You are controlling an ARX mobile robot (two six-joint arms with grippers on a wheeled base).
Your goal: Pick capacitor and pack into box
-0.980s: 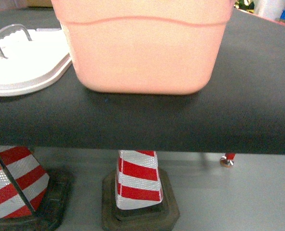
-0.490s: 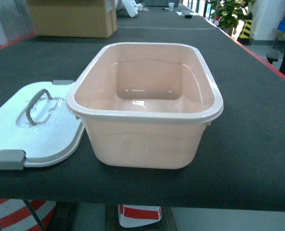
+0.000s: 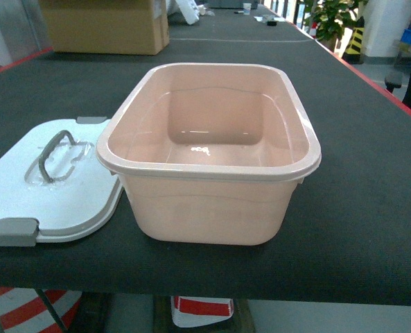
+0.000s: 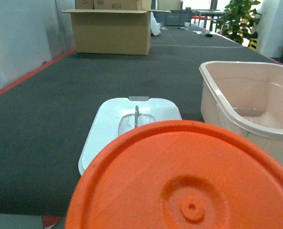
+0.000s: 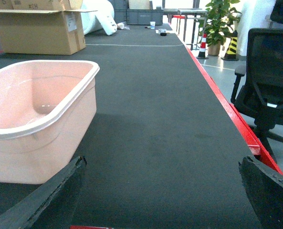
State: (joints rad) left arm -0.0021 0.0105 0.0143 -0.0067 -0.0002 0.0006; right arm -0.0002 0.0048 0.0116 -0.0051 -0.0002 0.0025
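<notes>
The box [image 3: 212, 201], a pale pink tub, stands open and empty near the table's front edge; it also shows in both wrist views [image 4: 256, 109] [image 5: 36, 143]. Its white lid [image 3: 25, 201] with grey handle lies flat to the left of it. In the left wrist view an orange round capacitor [image 4: 189, 181] fills the lower frame right at the camera, held up off the table. It hides the left fingers. My right gripper [image 5: 162, 191] is open, its black fingers [image 5: 46, 195] wide apart over bare mat to the right of the box. Neither gripper shows in the head view.
A brown cardboard carton [image 3: 105, 28] stands at the table's far left. The table's red right edge [image 5: 232, 119] borders a black office chair [image 5: 270, 81]. A red-and-white cone [image 3: 202, 309] stands under the front edge. A potted plant [image 3: 330, 21] is far back right.
The head view has swung upward, from the table's front edge and the cones beneath it to the open box and lid. Over the last half second it barely shifts.
</notes>
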